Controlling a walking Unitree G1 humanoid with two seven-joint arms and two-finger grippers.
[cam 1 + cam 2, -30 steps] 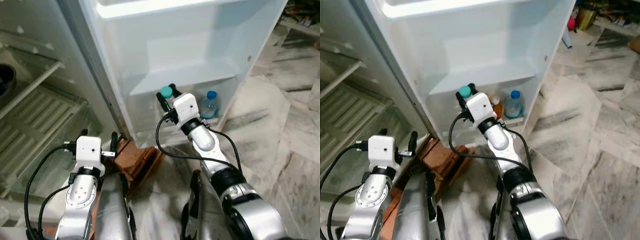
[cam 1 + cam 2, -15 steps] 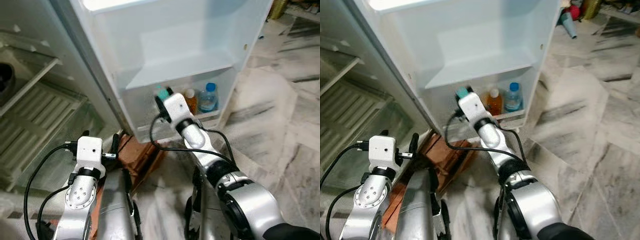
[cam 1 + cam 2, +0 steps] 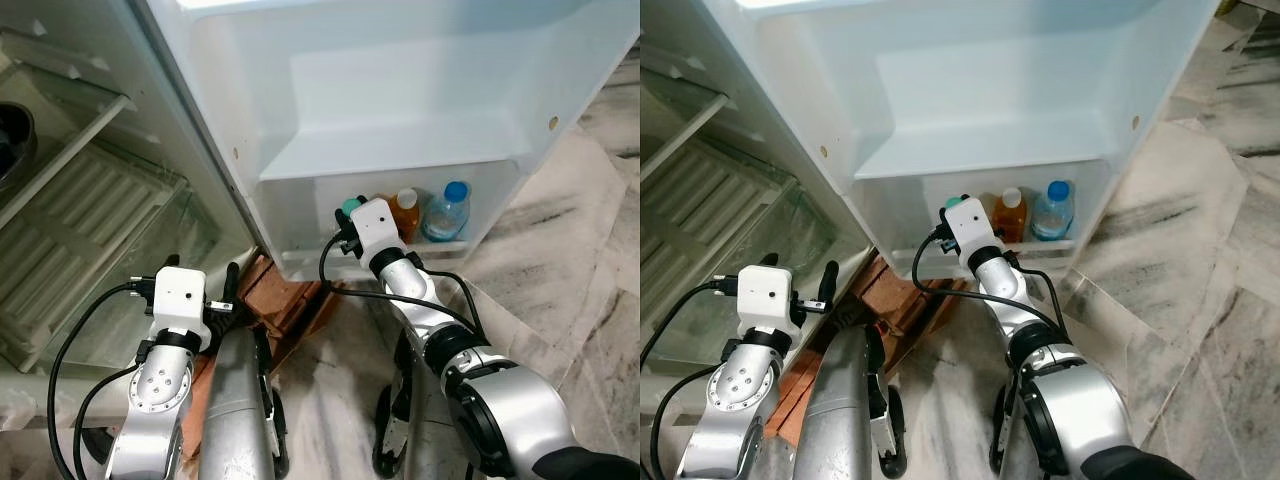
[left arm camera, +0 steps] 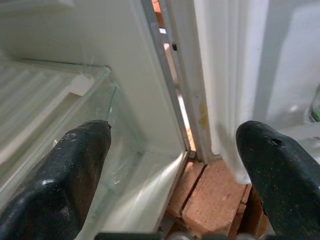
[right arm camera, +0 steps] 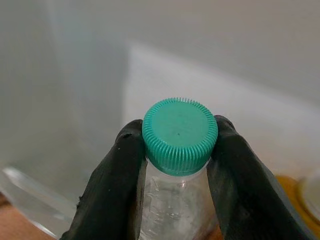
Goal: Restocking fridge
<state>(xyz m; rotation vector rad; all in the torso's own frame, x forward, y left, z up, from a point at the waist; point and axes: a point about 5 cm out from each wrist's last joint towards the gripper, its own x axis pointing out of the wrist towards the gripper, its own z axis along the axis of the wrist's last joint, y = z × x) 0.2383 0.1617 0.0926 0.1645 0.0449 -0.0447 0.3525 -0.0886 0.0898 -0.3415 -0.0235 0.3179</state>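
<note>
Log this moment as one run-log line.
right pincer: shut on green-capped clear plastic bottle | at white fridge door's bottom bin | left pincer: open, idle

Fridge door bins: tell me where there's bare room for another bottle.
The upper door shelf is bare. The bottom door bin has free room at its hinge end, beside the green-capped bottle that the right gripper holds. The outer end is crowded: orange bottle, blue-capped bottle.
</note>
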